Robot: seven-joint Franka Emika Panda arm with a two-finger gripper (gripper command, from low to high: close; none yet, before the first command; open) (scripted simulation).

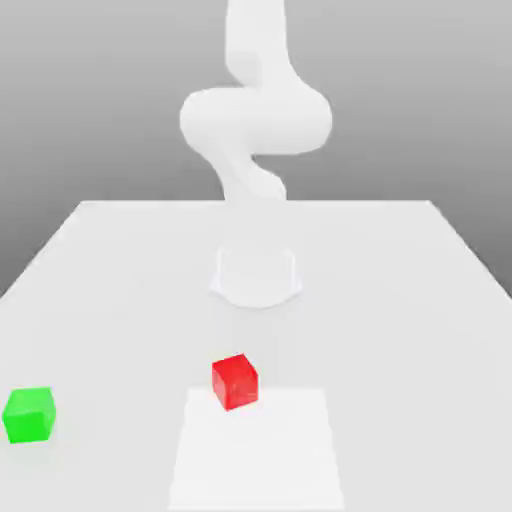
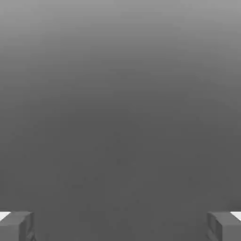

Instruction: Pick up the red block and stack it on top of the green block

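Note:
The red block (image 1: pixel 235 381) rests on the white table (image 1: pixel 400 300), near the front and a little to the exterior view's left of centre. Far off toward that view's left edge sits the green block (image 1: pixel 28 415), also on the table and well apart from the red one. In the hand view my gripper (image 2: pixel 120 227) is open, its two grey fingertips (image 2: pixel 18 226) spread wide with nothing between them, and plain grey background lies beyond them. The white arm (image 1: pixel 255 120) rises at the back of the table, well behind both blocks.
The arm's round base (image 1: pixel 256 275) stands at the table's middle, behind the red block. A paler square patch (image 1: pixel 256 455) marks the table surface at the front, its far edge just under the red block.

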